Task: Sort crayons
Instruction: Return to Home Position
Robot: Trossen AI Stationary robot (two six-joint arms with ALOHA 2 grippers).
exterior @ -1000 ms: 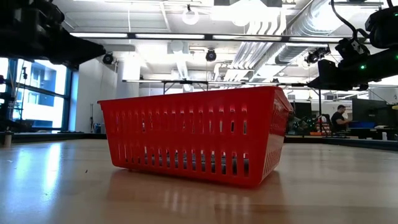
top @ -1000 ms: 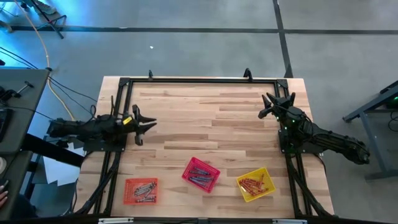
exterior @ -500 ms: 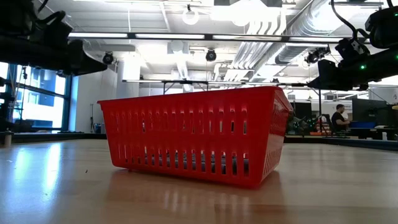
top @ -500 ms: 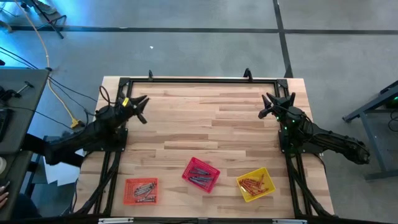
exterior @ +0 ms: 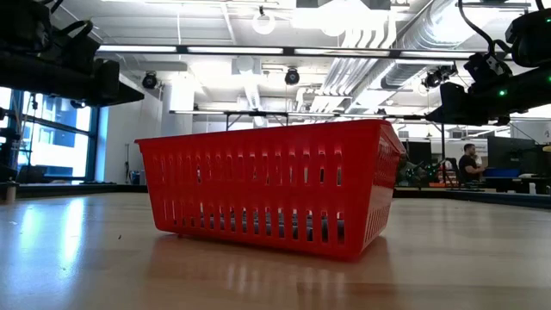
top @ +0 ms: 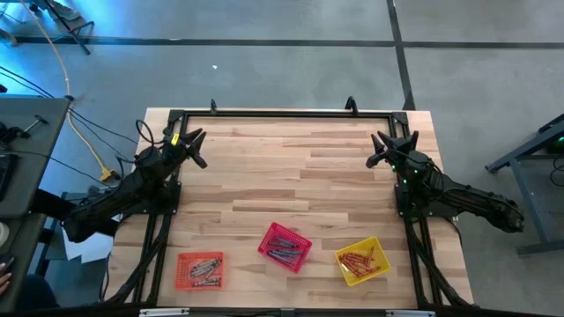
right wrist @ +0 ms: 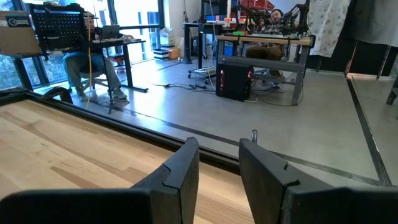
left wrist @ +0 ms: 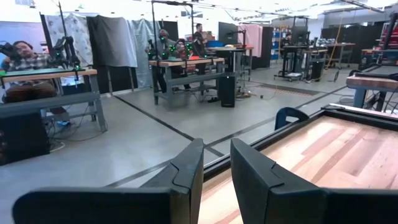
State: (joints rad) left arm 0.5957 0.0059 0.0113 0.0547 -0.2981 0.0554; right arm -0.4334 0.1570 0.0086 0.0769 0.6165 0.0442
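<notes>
Along the table (top: 291, 167)'s near edge: left basket (top: 179, 264), middle basket (top: 295, 232) a bit further in, right basket (top: 382, 255), crayons (top: 282, 249) in each. Up top, left gripper (top: 198, 149) and right gripper (top: 381, 148) sit over the far corners.

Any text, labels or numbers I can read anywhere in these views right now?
None can be read.
The red basket and the table show no print.
A brown box in the room behind, in the right wrist view, bears dark marks too blurred to read.

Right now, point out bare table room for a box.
Bare: the middle and far half of the table, between the left gripper and right gripper. Crowded: the near edge, holding the orange basket, red basket and yellow basket.
</notes>
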